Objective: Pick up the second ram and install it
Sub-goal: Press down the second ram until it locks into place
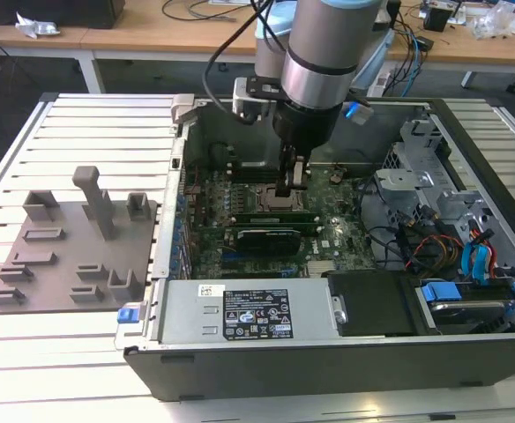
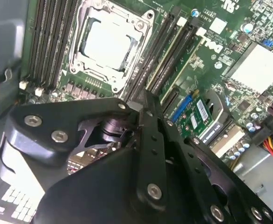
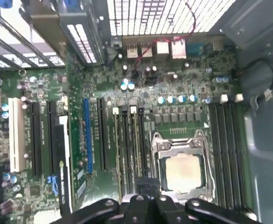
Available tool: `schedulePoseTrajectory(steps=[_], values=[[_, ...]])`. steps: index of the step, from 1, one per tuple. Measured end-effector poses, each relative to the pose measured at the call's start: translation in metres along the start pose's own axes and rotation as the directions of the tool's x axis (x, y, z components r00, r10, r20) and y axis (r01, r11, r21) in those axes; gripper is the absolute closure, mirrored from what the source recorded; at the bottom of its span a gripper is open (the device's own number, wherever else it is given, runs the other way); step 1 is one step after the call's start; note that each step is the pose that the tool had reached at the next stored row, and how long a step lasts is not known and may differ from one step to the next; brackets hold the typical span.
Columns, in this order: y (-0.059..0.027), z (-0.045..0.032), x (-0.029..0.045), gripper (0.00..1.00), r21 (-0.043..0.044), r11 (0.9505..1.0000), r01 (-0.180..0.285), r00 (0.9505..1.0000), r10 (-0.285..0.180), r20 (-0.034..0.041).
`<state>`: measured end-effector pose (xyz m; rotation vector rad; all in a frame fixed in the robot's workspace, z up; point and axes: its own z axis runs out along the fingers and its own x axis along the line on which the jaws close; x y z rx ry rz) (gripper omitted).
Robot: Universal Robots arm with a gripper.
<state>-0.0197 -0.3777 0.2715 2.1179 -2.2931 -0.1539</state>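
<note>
My gripper point(image 1: 284, 192) reaches down inside the open computer case, right beside the processor socket point(image 2: 109, 44). Its fingers are closed together, as both wrist views show. In the exterior view, the second ram point(image 1: 256, 212) is a thin dark-green stick lying along the memory slots point(image 3: 127, 149) just under the fingertips point(image 2: 145, 100). The fingers are not holding it. In the second wrist view the stick's edge runs away from the tips along the slot row point(image 2: 169, 49). How deep it sits in the slot is hidden.
A black-shrouded card point(image 1: 262, 238) lies just in front of the slots. The power supply point(image 1: 244, 313) is at the case front, and drive bays and cables point(image 1: 456, 256) are at the exterior view's right. A grey holder plate with blocks point(image 1: 72, 251) rests on the slatted table at the exterior view's left.
</note>
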Motion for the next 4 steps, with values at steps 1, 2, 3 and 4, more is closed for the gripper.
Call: schedulePoseTrajectory(steps=[1,2,3,4], values=[[0.0,0.0,0.0,0.9,0.0,1.0,0.0,1.0,0.0,0.0],[0.0,-0.0001,0.0,0.9,-0.0001,1.0,0.0,1.0,0.0,-0.0001],[0.0,-0.0001,0.0,0.9,0.0,1.0,0.0,1.0,0.0,-0.0001],[0.0,-0.0001,0.0,0.9,-0.0001,1.0,0.0,1.0,0.0,-0.0001]])
